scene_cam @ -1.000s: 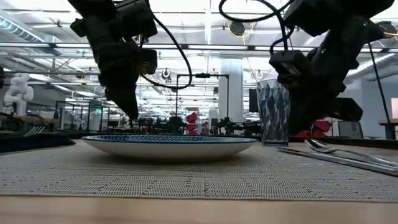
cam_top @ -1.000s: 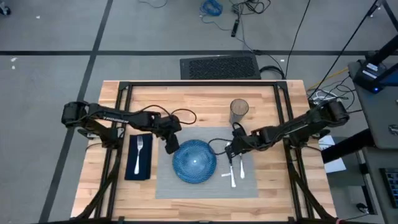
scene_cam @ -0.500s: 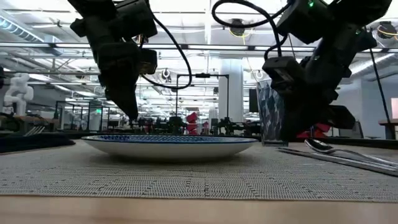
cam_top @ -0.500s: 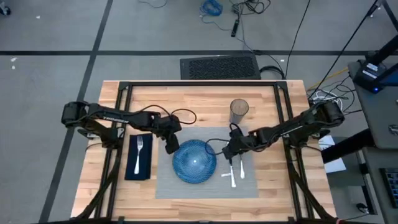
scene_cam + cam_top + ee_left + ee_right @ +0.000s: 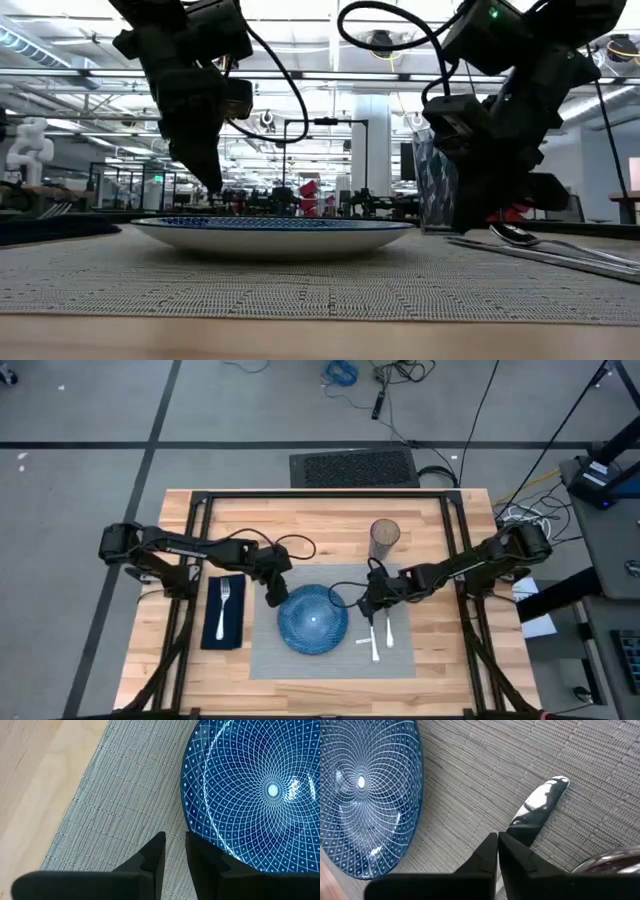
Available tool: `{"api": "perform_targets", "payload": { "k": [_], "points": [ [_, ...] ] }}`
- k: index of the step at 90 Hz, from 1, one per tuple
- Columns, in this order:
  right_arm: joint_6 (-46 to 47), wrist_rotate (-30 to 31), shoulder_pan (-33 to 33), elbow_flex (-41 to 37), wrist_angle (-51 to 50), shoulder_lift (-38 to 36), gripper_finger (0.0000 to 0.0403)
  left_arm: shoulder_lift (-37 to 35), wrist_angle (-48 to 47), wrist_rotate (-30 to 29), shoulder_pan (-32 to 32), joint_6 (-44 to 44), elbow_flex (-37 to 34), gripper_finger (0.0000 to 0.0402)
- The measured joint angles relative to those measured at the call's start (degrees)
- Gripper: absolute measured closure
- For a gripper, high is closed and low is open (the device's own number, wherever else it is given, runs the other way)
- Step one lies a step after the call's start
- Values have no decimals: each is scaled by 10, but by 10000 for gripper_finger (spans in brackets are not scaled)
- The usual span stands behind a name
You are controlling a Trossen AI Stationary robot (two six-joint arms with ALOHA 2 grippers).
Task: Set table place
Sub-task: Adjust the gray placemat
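A blue patterned plate sits on the light-grey placemat on the wooden table. To the right of the plate, a knife and a spoon lie on the mat. My left gripper is slightly open and hovers over the mat beside the plate's left rim. My right gripper is shut, low over the mat between plate and cutlery, at one end of the knife. My right gripper's shut fingertips point down at the mat, right at the knife's shiny end. The fingers cover part of the knife, so I cannot tell whether they touch it. The knife lies flat on the mat.
A patterned glass stands on the wood just beyond the mat's far right corner. A navy napkin with a fork on it lies left of the mat. Black frame rails border the tabletop.
My right gripper has moved a little toward the table's left edge, closer to the plate, staying low and shut.
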Motion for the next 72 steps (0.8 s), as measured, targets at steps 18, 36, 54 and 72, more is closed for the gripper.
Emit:
{"api": "perform_targets", "payload": {
  "k": [18, 36, 54, 72],
  "points": [
    [-7, 0, 0, 0, 3, 0, 403, 0, 0, -2, 0, 0, 0, 341],
    [-9, -4, 0, 0, -18, 0, 403, 0, 0, -11, 0, 0, 0, 341],
    [-10, -15, 2, 0, -49, -3, 403, 0, 0, -12, 0, 0, 0, 341],
    [-14, -1, 2, 0, -14, -14, 403, 0, -1, -12, 0, 0, 0, 341]
  ]
}}
